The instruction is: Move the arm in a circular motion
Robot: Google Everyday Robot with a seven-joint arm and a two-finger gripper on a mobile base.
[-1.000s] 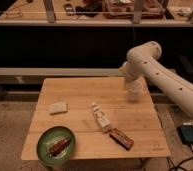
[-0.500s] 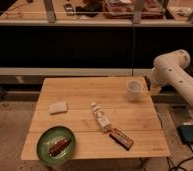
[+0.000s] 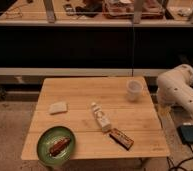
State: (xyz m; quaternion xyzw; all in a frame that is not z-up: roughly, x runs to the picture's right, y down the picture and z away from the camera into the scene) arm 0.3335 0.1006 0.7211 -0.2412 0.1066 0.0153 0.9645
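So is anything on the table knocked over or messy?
Only the small white bottle, which lies on its side mid-table instead of standing. The cup stands upright, and nothing looks spilled. The arm hangs off the table's right edge, its gripper pointing down beside it.

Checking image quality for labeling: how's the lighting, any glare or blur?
Camera view: dim and warm, soft throughout; wooden table evenly lit, no glare; dark band behind it hides detail; the arm reads brightest, its gripper at the table's right edge a beige smudge.
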